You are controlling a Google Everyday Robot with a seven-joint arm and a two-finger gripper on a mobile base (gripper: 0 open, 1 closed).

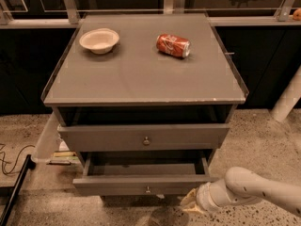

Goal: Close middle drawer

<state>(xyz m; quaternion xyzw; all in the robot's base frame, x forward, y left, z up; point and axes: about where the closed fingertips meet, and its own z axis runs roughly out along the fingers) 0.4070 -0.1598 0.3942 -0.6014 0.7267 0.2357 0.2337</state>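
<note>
The middle drawer (141, 183) of the grey cabinet stands partly open. A narrow strip of its plain grey inside (146, 168) shows behind its flat front with a small round knob (147, 189). Above it the top drawer front (143, 136) with a like knob is pushed in. My gripper (190, 202), on the end of a white arm (249, 189), is low at the right, right against the lower right end of the middle drawer front. The lowest drawer is hidden.
On the cabinet top (141, 74) lie a beige bowl (99, 40) at the back left and a red soda can (173, 45) on its side at the back right. A black cable (11, 164) runs over the speckled floor at the left. A white post (288, 100) stands at the right.
</note>
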